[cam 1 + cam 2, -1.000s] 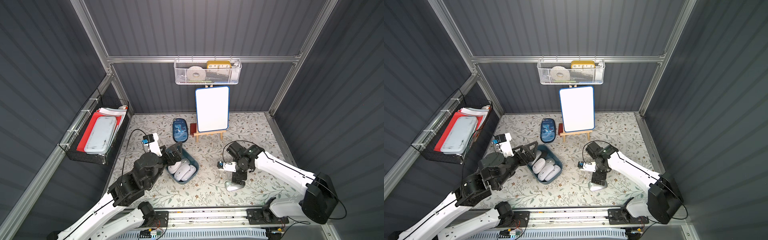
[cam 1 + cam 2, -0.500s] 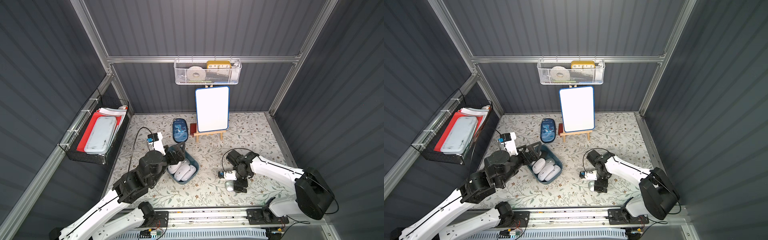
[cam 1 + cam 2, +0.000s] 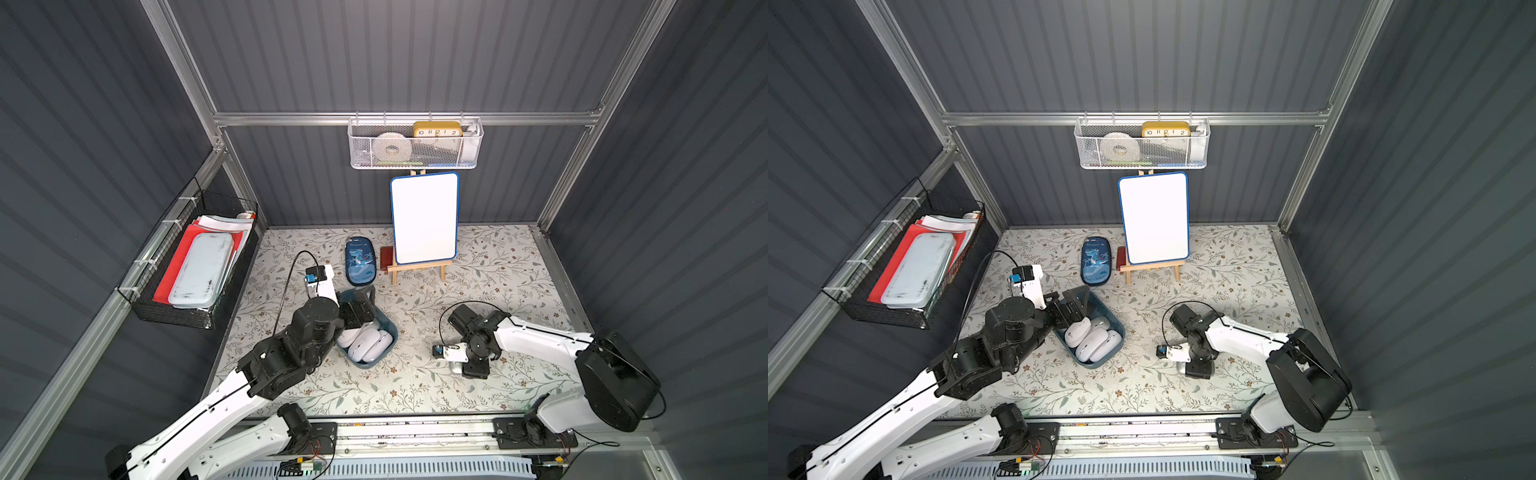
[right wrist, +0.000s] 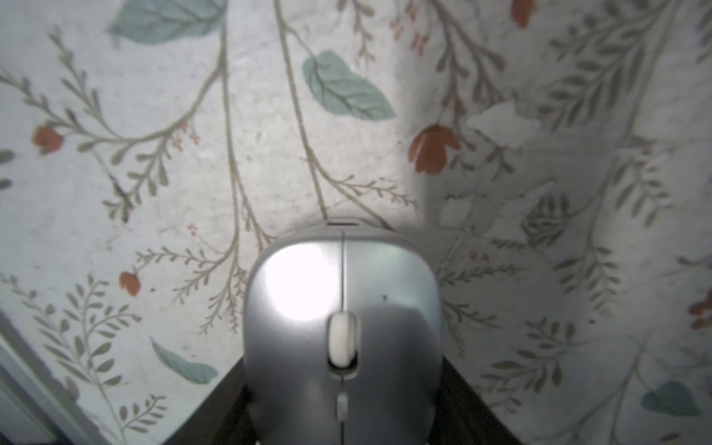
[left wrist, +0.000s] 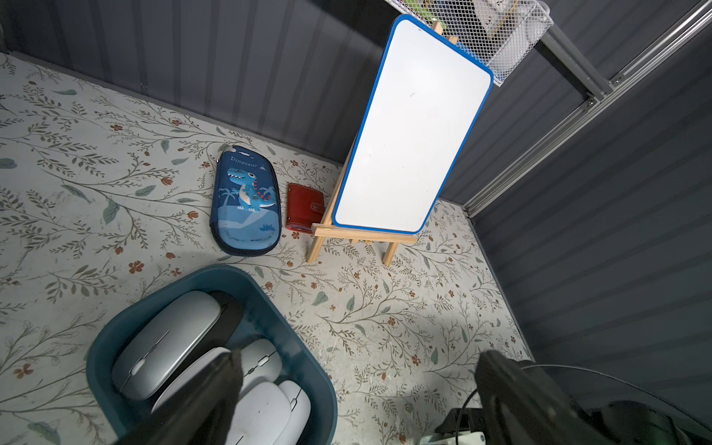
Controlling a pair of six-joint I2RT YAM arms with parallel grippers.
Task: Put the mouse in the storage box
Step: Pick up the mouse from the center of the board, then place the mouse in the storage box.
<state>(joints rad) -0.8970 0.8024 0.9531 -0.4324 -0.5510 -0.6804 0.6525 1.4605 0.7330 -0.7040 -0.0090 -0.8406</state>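
Right jaws clamped on the silver-grey plastic computer mouse (image 4: 343, 308), well apart from the shallow dark teal plastic storage box (image 5: 266, 316).

The white-and-black right arm (image 3: 536, 336) bends down to the pale floral-patterned surface (image 3: 490, 266), and its jaws press against both flanks of the mouse, whose scroll wheel faces up in the right wrist view. In both top views only a sliver of the mouse (image 3: 1181, 367) shows under the wrist, and whether it is lifted off the surface cannot be told. The left arm (image 3: 1013, 324) reaches over the box's left rim with its jaws spread wide and holding nothing. The box holds another silver mouse (image 5: 165, 343) and several white mice (image 5: 266, 408). A blue oval dinosaur-print case (image 5: 246, 204) lies beyond the box.
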